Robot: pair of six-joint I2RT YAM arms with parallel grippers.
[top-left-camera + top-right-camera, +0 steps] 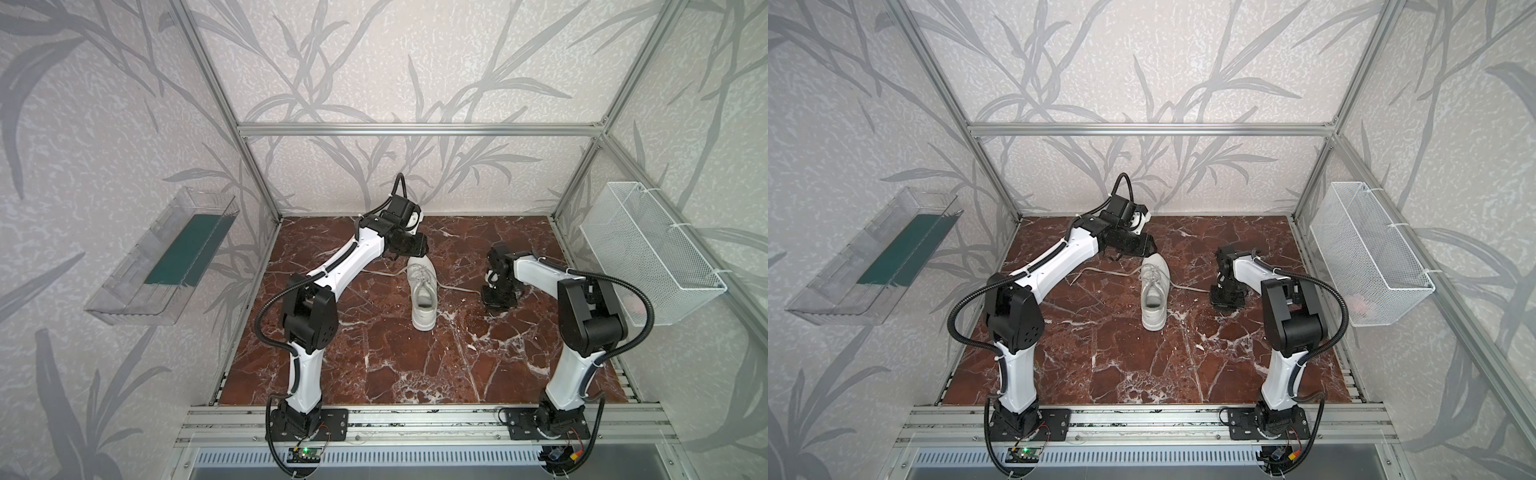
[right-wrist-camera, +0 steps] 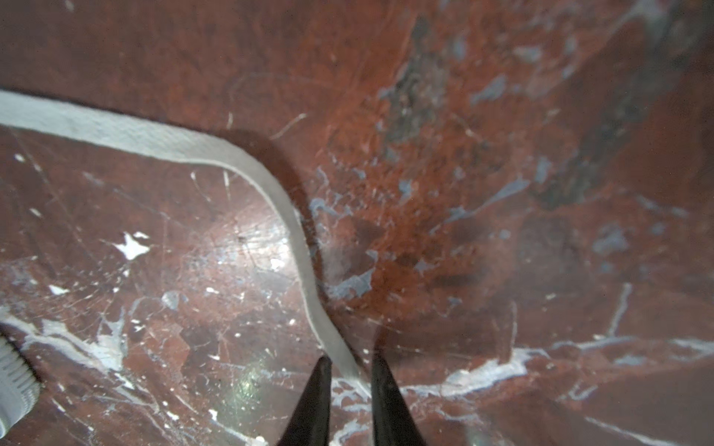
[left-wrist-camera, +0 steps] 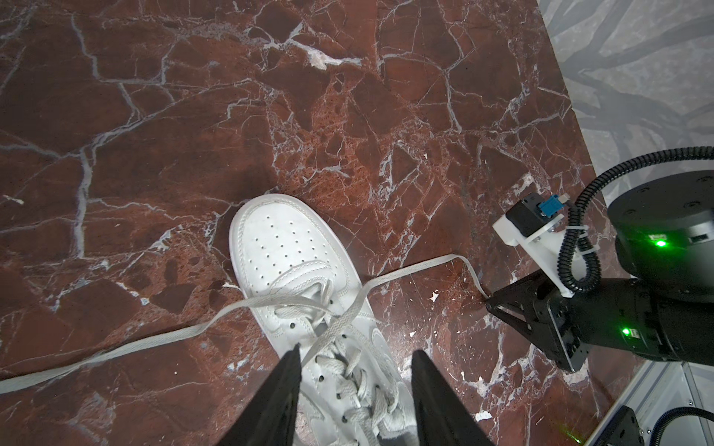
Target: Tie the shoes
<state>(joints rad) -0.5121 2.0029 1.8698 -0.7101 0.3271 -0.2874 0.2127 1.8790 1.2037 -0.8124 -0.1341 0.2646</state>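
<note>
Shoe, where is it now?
In both top views the shoe stands midway across the table, left claw over it, right claw on its right.

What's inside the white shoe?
The shoe looks empty: only pale lining shows in its opening. Its front is covered by the laces, so that part is hidden.

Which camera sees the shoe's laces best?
The left wrist view: the laces cross close up over the shoe. Both top views show them small and thin. The right wrist view shows just one strand, reaching into the right gripper.
</note>
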